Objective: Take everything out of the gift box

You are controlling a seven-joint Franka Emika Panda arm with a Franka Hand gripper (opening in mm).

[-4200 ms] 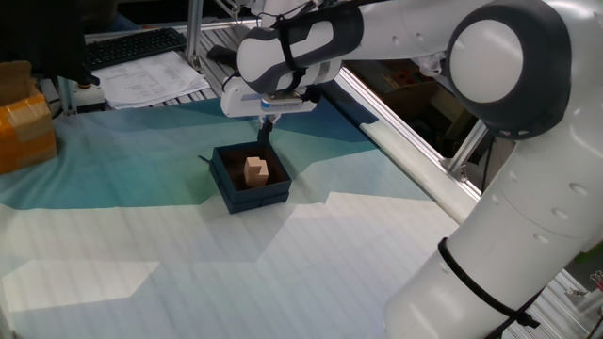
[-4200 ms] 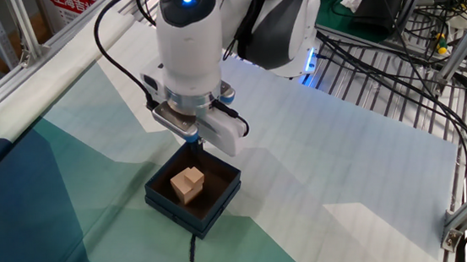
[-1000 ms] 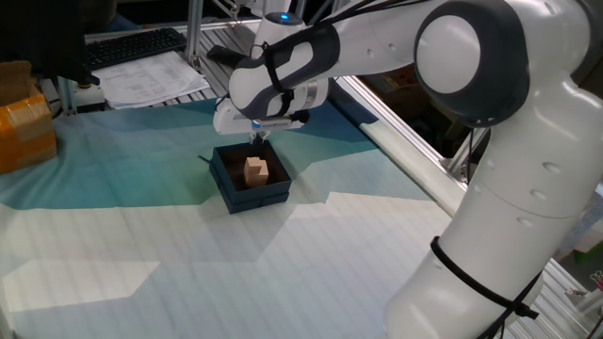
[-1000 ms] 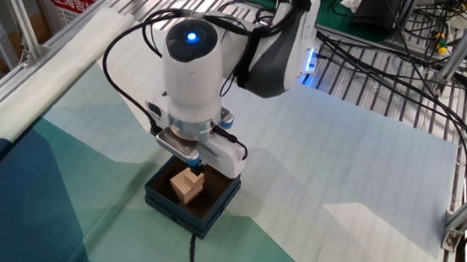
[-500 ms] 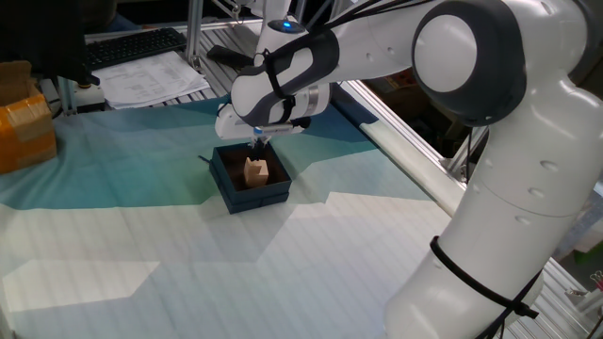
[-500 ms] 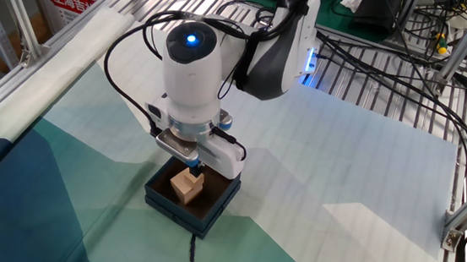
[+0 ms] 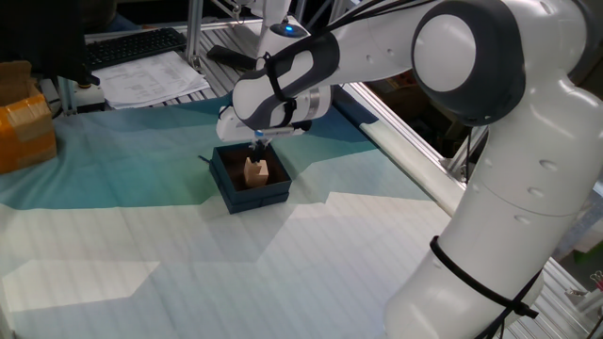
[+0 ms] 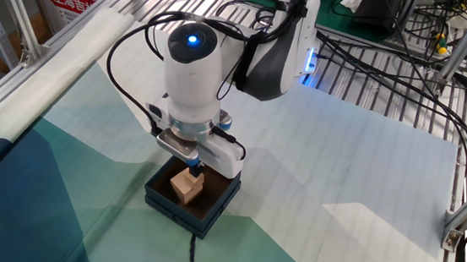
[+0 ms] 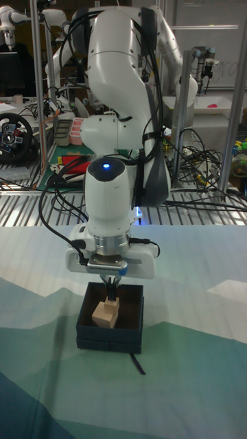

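Arm (image 7: pixel 490 141) is reaching over the table (image 7: pixel 311 273) from the right of one fixed view, wrist pointing straight down above the gift box (image 7: pixel 249 179). Teal/white cloth (image 8: pixel 70 205) is covering the table; the gift box is sitting on it, with a dark strap (image 8: pixel 193 246) trailing from one side. Gripper (image 9: pixel 110 293) is sitting low, fingertips dipping inside the box at the wooden blocks (image 9: pixel 106 313). Blocks are sitting inside the box, smaller one stacked on the cube. Fingers are looking close together at the top block, but can't tell if they're gripping it or how wide they are.
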